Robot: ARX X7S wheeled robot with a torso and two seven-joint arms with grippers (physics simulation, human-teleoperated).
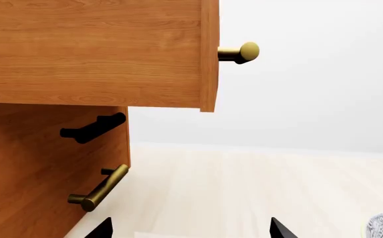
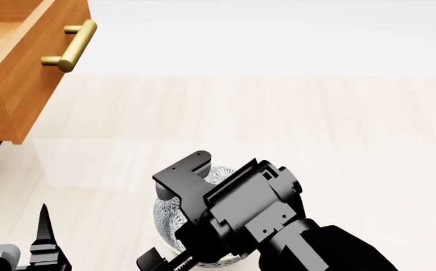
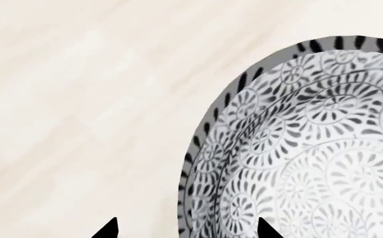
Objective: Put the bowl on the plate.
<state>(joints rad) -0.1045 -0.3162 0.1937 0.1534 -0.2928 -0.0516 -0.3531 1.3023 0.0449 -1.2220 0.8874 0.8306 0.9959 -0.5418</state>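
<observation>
At far left stands a wooden drawer unit (image 2: 22,73) with brass handles; the left gripper (image 2: 44,237) waits low beside it, its 2 tips spread wide and empty. Further right, the right gripper (image 3: 186,229) hovers over the bowl (image 3: 303,148) on the pale floor (image 2: 278,124), jaws apart straddling its rim. Best lower squarely before closing. No plate is visible.

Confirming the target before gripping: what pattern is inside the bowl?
Dense grey-black floral swirls on white inside the bowl; clearest in the right wrist view.
</observation>
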